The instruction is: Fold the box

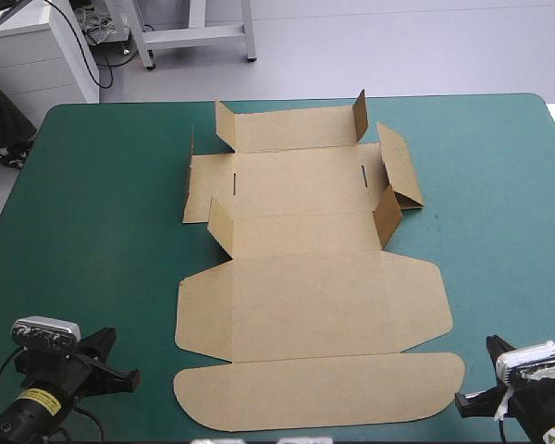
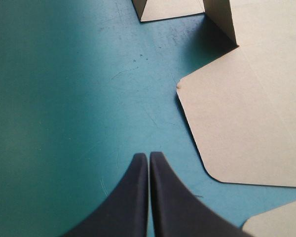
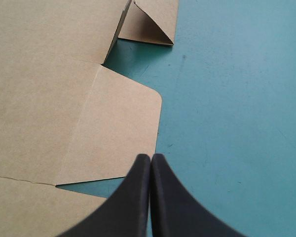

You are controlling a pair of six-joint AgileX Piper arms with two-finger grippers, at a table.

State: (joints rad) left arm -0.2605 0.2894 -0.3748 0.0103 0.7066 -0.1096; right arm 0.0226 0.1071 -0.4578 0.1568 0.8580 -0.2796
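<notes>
Fingers closed and empty on left gripper (image 2: pixel 149 154) and right gripper (image 3: pixel 151 155), near the box (image 1: pixel 310 296)'s front corners. It lies mid-counter (image 1: pixel 102 203), mostly flat, far flaps (image 1: pixel 224 123) part-raised. Suggest: open both, lift both sides together along creases.

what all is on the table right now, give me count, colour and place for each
brown cardboard box sheet: one, brown, lying unfolded across the middle of the table, rounded lid flap toward the near edge, small flaps standing up at its far half
teal-green table cover: one, teal-green, under the sheet, bare on both sides of it
black left claw: one, black, shut and empty, over bare cover beside the sheet's left edge, near corner
black right claw: one, black, shut and empty, at the sheet's right edge, near corner
</notes>
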